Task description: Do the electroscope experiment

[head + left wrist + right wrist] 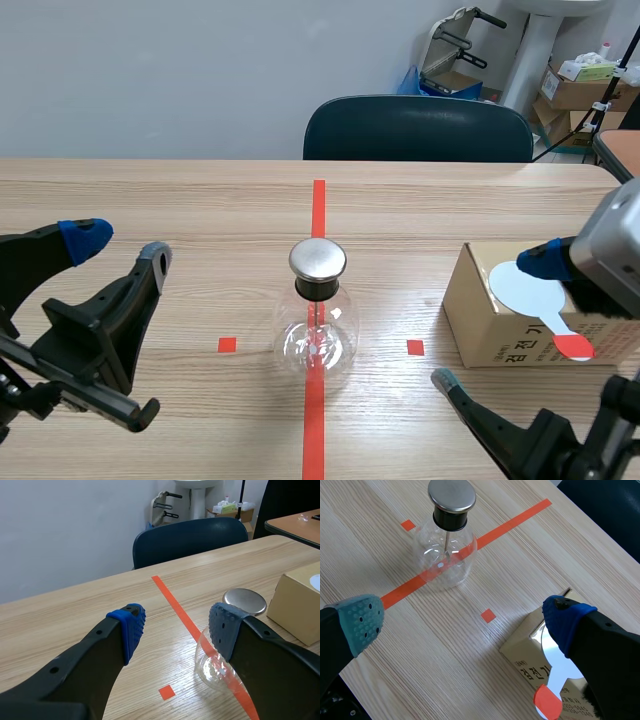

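**Flask** (316, 325) — clear glass electroscope with a metal cap (318, 259). It stands upright in the middle of the frame, on the long red tape line (318, 205). It is between the two arms and neither touches it.

**Paddle** (525, 288) — a white disc with an orange end (572, 346). It lies flat on top of the box (480, 330) at the right of the frame. Its long axis runs from the disc, on the side nearer the flask, down toward the lower right, where the orange end is.

**Right gripper** (495, 320) — fingers spread wide, nothing held. It hangs over the box. In the right wrist view the blue pad (567, 620) sits right above the disc, and the grey-green pad (362, 622) is well off over the bare table (470, 675), on the flask side. The span between the fingers appears to lie roughly square to the paddle's length. By my reading, the hand needs to shift over the orange end and come down before it can close there.

**Left gripper** (120, 248) — fingers released, empty, at the left of the frame. In the left wrist view the flask sits ahead of it, behind its grey pad (225, 627).

**Nearer arm** — the right is by far the closer to the paddle. The left is well apart from it, with the flask in between.
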